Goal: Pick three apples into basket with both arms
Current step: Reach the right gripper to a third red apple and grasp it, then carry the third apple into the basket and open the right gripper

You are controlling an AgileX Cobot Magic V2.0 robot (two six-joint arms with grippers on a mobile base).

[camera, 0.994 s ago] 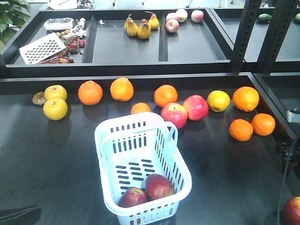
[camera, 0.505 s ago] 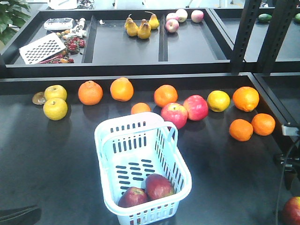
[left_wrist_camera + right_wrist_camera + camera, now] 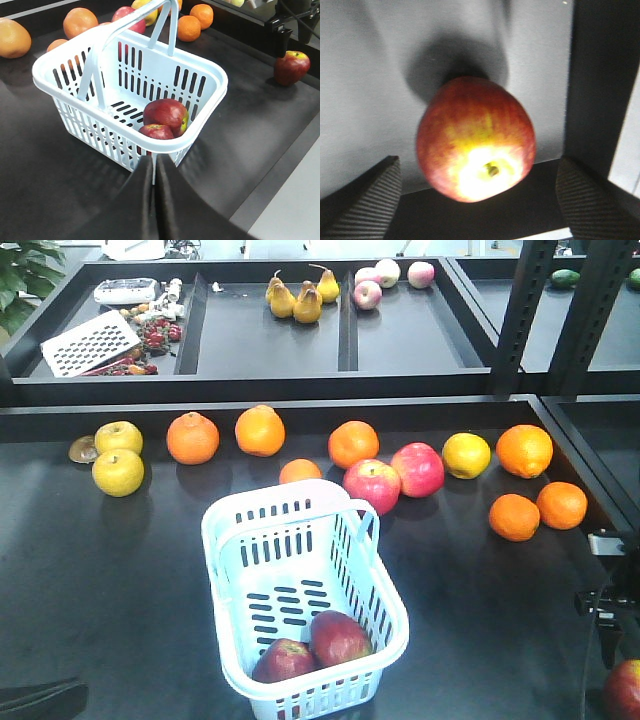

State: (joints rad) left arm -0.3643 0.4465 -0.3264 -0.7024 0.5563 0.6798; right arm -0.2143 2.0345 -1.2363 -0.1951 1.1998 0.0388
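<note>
Two dark apples [image 3: 312, 649] in the basket [image 3: 232, 537], a third apple [image 3: 476, 159] right of it on the tabletop [image 3: 120, 590].

Nearest the basket's front corner: left hand [image 3: 153, 172], fingers pressed together on nothing. Right of the basket: right hand [image 3: 476, 192], fingers [image 3: 370, 197] spread either side of the third apple, not touching. Beyond the basket: pink-red apples [image 3: 395, 476], oranges [image 3: 260, 430] along the tabletop's back.
</note>
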